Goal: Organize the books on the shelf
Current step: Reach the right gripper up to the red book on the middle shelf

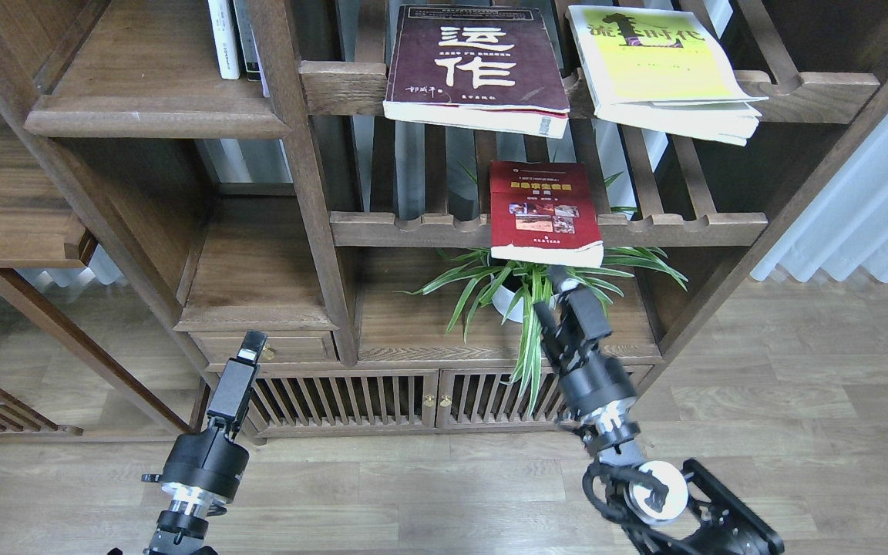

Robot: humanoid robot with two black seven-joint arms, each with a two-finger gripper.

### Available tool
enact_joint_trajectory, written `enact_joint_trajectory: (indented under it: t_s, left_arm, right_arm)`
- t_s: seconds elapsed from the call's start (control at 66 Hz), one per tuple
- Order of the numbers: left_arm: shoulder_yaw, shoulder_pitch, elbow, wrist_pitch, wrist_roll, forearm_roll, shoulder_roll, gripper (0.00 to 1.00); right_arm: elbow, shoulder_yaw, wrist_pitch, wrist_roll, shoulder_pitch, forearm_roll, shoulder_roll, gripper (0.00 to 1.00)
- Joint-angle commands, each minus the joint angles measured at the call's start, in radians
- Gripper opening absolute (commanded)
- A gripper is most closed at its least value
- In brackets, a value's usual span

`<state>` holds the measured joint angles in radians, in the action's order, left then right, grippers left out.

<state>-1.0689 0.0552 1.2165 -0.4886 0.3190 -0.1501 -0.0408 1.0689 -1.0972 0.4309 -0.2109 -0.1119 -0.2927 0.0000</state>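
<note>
Head view, bookcase straight ahead. Red book (543, 212) lies flat on the mid slatted shelf (413, 229) at approx 2 o'clock from frame centre, front edge hanging over the scalloped rail. Maroon book (478, 65) w/ big white chars lies flat on the upper slatted shelf (340, 85), at 12 o'clock from the red one, also overhanging the rail. Yellow-and-white book (664, 69) sits at 3 o'clock of the maroon one on the same upper shelf, pages sagging past the rail, small gap between the two.

Solid dark-brown shelf (147, 116) w/ thick rounded front edge is at 9 o'clock of the maroon book, top left. Only thin white- and dark-spined books (232, 38) stand upright at its back right corner; none of the 3 paperbacks on it.

Spider plant (536, 285) in white pot sits on the board under the red book.

Right gripper (567, 289) is up among the plant leaves, at 6 o'clock just below the red book's front edge, not visibly touching it. Fingers overlap w/ leaves and are dark, so how far apart they are: can't tell. Nothing seen in it.

Left gripper (253, 343) at 8 o'clock of frame centre, in front of the brass-knobbed drawer (274, 348), pointing up. Seen edge-on, fingers can't be separated, so opening can't be told; holds nothing visible.
</note>
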Motion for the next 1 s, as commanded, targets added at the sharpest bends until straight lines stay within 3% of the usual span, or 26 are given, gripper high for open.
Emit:
enact_joint_trajectory:
  t_s: [0.0,0.47,0.652,0.985]
  left_arm:
    - [-0.013,0.000,0.000,0.000,0.000,0.000,-0.004,1.00]
    - [-0.057,0.037,0.002,0.000,0.000,0.000,-0.011,1.00]
    - [-0.085,0.045,0.002,0.000,-0.001,0.000,-0.014,1.00]
    - [-0.098,0.063,0.003,0.000,-0.003,0.000,-0.013,1.00]
  right_arm:
    - [-0.021,0.051,-0.020,-0.007,-0.012,-0.002,0.000,0.99]
    - [-0.092,0.146,-0.026,-0.008,-0.080,-0.049,0.000,0.99]
    - [-0.092,0.165,-0.152,-0.008,-0.134,-0.151,0.000,0.99]
    - [-0.115,0.166,-0.209,-0.007,-0.199,-0.215,0.000,0.98]
